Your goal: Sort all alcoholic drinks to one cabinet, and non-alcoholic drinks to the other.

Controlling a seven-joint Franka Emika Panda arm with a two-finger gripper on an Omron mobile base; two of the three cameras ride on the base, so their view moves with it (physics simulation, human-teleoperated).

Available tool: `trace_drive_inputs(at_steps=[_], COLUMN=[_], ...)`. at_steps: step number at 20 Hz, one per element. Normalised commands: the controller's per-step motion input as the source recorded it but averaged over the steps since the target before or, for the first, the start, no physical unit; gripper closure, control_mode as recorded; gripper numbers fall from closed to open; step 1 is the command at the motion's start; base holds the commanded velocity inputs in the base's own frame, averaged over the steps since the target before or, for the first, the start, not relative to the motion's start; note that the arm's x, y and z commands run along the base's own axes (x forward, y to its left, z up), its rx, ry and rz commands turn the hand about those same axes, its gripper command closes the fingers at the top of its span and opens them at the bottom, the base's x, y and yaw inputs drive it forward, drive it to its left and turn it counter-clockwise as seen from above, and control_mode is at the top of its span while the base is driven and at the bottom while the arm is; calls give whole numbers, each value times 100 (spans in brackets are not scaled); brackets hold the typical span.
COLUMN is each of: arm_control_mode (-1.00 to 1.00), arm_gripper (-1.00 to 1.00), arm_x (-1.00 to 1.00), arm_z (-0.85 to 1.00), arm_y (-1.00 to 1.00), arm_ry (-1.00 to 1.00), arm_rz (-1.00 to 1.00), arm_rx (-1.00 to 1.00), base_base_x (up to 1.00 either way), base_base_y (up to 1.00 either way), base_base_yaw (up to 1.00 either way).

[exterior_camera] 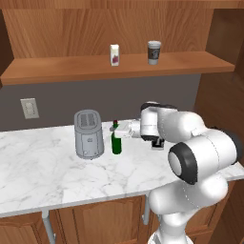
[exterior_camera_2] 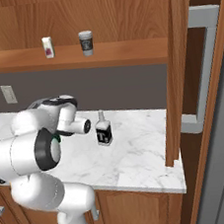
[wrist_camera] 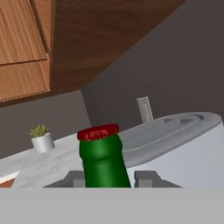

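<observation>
A slim dark-green bottle (exterior_camera: 116, 142) with a red cap stands on the marble counter (exterior_camera: 43, 176), just right of the toaster. My gripper (exterior_camera: 117, 127) reaches in from the right at neck height and is shut on the green bottle (wrist_camera: 103, 157); in the hand view a finger tip sits against each side of the neck. The clear squarish bottle (exterior_camera_2: 103, 130) with a black label stands further right on the counter, apart from the hand. On the open shelf (exterior_camera: 71, 71) above stand a small white carton (exterior_camera: 114, 54) and a paper coffee cup (exterior_camera: 154, 51).
A grey toaster (exterior_camera: 88, 134) stands close to the left of the green bottle. A wall outlet (exterior_camera: 29, 108) is on the back wall. A small potted plant (wrist_camera: 41, 138) sits far off on the counter. A tall wooden panel (exterior_camera_2: 175, 66) bounds the counter's right end.
</observation>
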Motion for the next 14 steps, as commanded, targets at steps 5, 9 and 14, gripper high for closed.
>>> trace_drive_inputs(at_steps=[5, 9, 14], arm_control_mode=[-100, -100, -100], arm_gripper=[100, 100, 100], arm_x=[-35, -54, -69], arm_z=[81, 59, 39], arm_y=[-7, -13, -18], arm_ry=[0, 0, 0], arm_rz=[-7, -7, -8], arm_rx=[0, 0, -4], base_base_x=[0, 0, 0], base_base_y=[0, 0, 0], base_base_yaw=[0, 0, 0])
